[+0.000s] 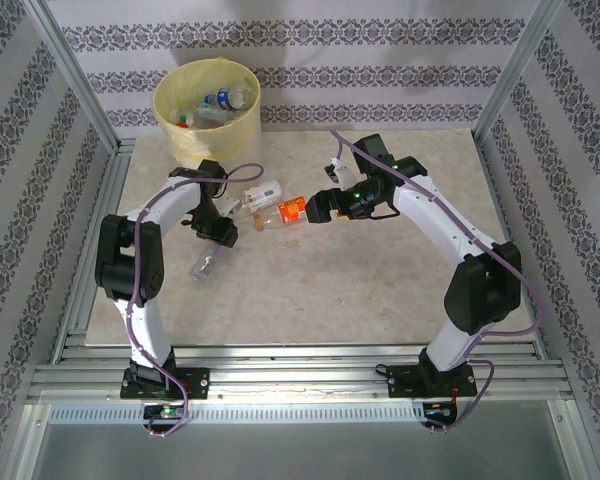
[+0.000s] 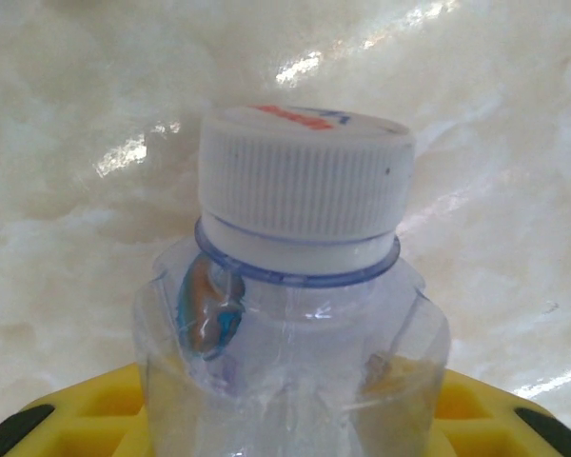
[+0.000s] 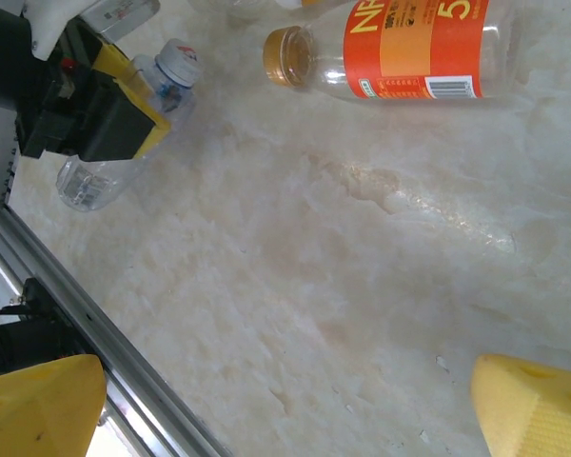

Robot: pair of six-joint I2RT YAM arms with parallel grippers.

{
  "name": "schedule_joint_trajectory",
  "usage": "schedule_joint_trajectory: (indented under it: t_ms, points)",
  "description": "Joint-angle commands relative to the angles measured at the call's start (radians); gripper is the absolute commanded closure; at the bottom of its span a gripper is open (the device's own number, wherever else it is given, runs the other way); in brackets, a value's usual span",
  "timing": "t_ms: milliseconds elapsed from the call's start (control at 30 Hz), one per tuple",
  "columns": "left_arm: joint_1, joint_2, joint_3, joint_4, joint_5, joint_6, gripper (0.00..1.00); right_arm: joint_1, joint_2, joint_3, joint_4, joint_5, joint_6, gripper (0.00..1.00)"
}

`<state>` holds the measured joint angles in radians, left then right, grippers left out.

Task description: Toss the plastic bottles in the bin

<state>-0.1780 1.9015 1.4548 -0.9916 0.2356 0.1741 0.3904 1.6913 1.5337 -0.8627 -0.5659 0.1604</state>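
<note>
A clear plastic bottle [image 2: 300,314] with a white ribbed cap sits between the yellow fingers [image 2: 71,409] of my left gripper [image 2: 295,414], which is shut on its creased shoulder. From above, that bottle [image 1: 204,263] sticks out from under the left gripper [image 1: 220,234]. An orange-labelled bottle [image 3: 409,43] lies on its side ahead of my right gripper [image 3: 285,419], which is open with only table between its yellow fingertips [image 3: 533,409]. Seen from the top, the orange bottle [image 1: 291,210] lies beside a white-labelled one [image 1: 260,194]. The bin [image 1: 242,135], lined in yellow, stands at the back, left of centre, with several bottles inside.
Patterned walls and slanted aluminium posts [image 1: 75,80] close in the marble table [image 1: 380,290]. A metal rail [image 1: 300,375] runs along the near edge, and it also crosses the right wrist view. The left gripper's black and yellow body [image 3: 105,114] is near the right arm.
</note>
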Motion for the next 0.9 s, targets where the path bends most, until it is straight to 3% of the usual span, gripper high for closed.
schedule_joint_trajectory:
  t_ms: [0, 600, 867]
  points:
    - [-0.012, -0.050, -0.021, 0.018, 0.034, -0.036, 0.78, 0.000, -0.035, -0.006, 0.010, -0.006, -0.009, 0.02]
    - [-0.011, -0.352, -0.120, 0.166, 0.133, -0.230, 0.79, -0.001, -0.047, -0.030, 0.011, -0.023, -0.012, 0.02]
    - [-0.015, -0.561, -0.182, 0.339, 0.228, -0.384, 0.79, -0.001, -0.035, -0.030, 0.022, -0.033, -0.006, 0.02]
